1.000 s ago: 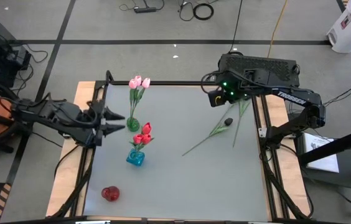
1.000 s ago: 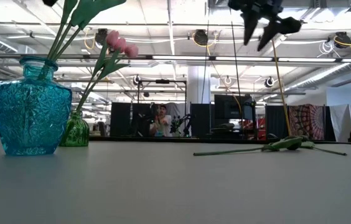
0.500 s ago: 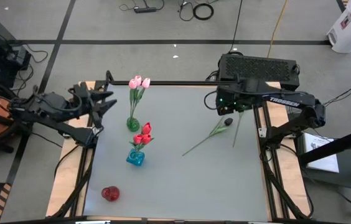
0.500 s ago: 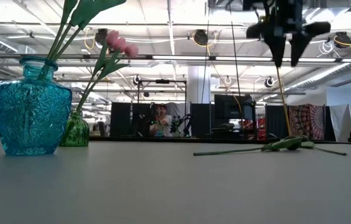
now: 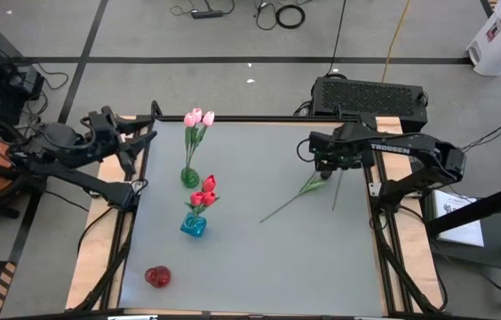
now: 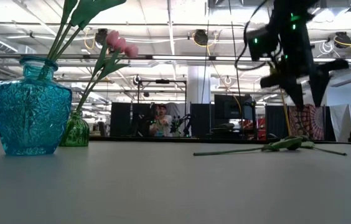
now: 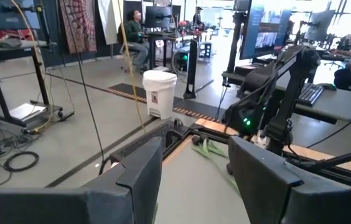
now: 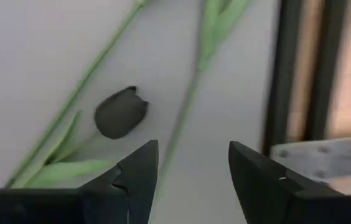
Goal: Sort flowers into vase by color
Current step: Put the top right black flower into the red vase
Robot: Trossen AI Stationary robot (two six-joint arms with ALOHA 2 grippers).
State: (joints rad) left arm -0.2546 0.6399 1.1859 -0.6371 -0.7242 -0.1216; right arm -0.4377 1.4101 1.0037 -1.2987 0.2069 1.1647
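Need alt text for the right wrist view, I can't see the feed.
The right claw, open and empty, hangs over a black tulip lying on the grey table. A second green stem lies beside the bud, near the table's dark edge rail.

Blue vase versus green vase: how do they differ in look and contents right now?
The blue vase is squat and wide; the green vase is smaller and narrower. The blue vase holds red tulips; the green vase holds pink tulips. In the low view the blue vase stands nearer the camera, the green vase behind it. Both are patterned glass, upright on the table's left half, with tulips leaning out.
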